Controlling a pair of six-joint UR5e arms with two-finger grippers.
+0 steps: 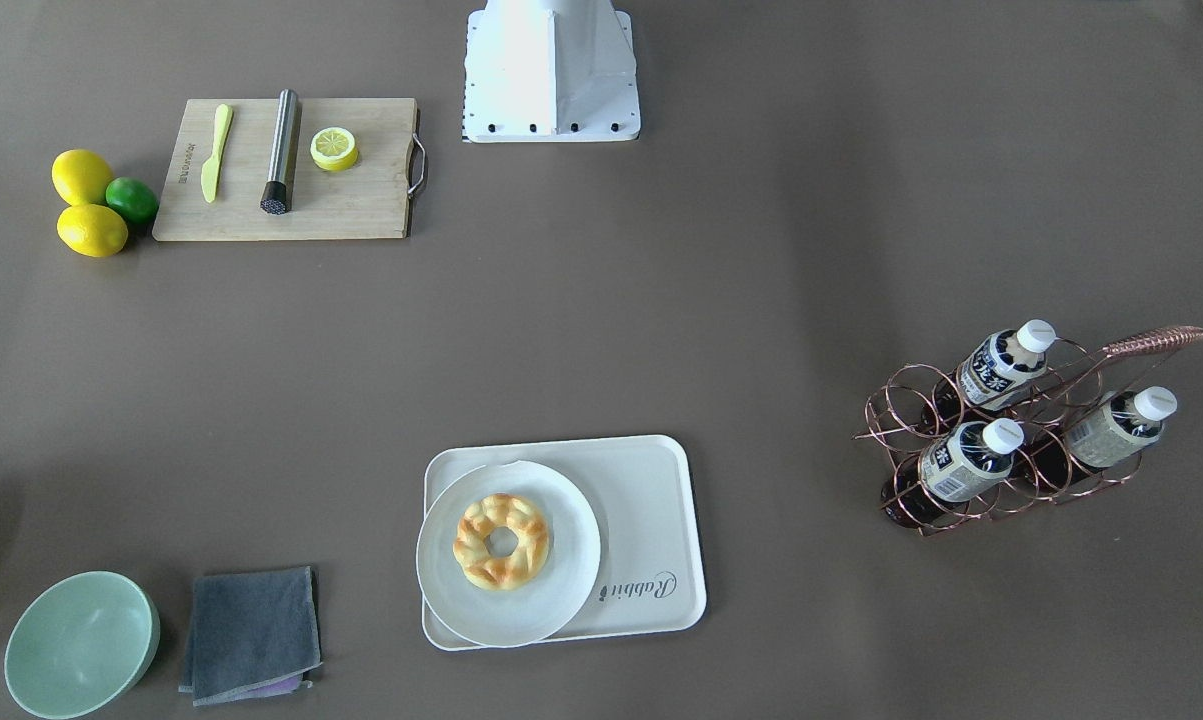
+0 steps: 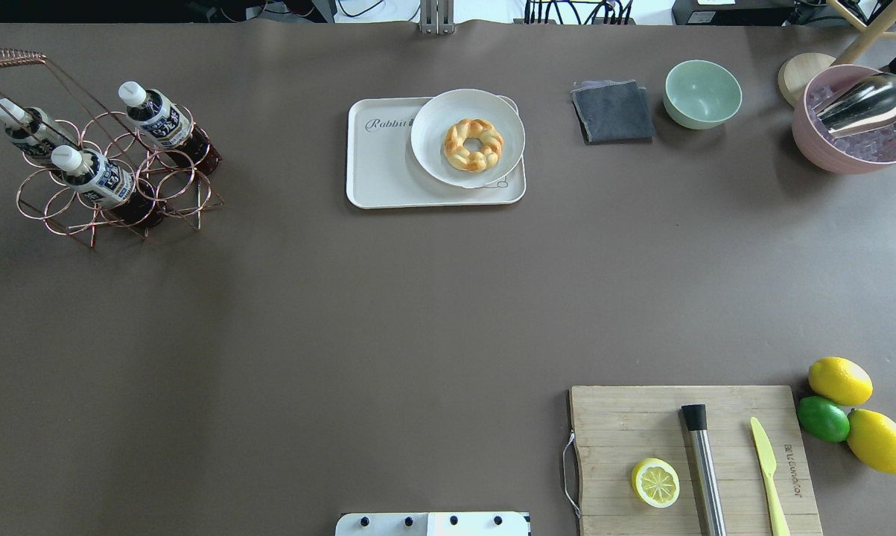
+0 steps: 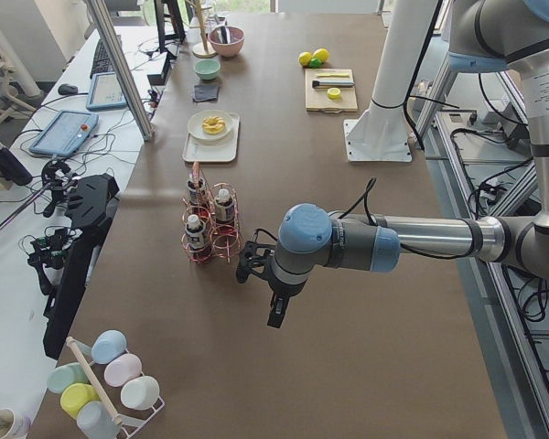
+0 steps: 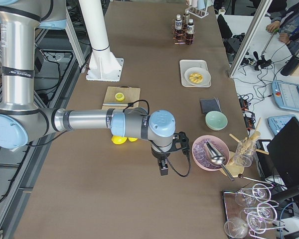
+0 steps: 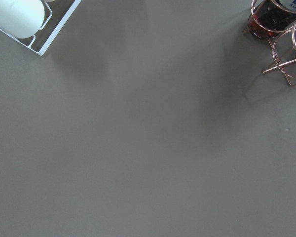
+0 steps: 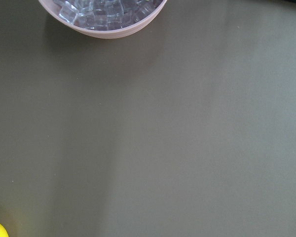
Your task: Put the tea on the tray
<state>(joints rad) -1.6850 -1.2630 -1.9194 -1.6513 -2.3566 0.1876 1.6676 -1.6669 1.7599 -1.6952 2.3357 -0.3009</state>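
The tea [image 1: 1001, 365] is a small clear bottle of dark liquid with a white cap and a dark-and-white label. It lies in a copper wire rack [image 1: 1036, 480], and it also shows in the overhead view [image 2: 99, 179]. A second dark-labelled bottle [image 2: 159, 117] and a pale-labelled bottle [image 2: 27, 126] lie in the same rack. The cream tray [image 1: 651, 480], marked "Rabbit", shows in the overhead view too [image 2: 377, 175]. My left gripper [image 3: 276, 314] hangs over the table beside the rack. My right gripper [image 4: 163, 167] hangs near the pink bowl. I cannot tell whether either is open or shut.
A white plate [image 1: 561, 560] with a braided pastry [image 1: 501, 540] covers half the tray. A cutting board [image 2: 641, 417] holds a lemon half, a metal muddler and a yellow knife. Lemons and a lime [image 2: 824, 418], a green bowl [image 2: 702, 93], a grey cloth [image 2: 613, 110] and a pink ice bowl [image 2: 857, 141] lie on the robot's right side.
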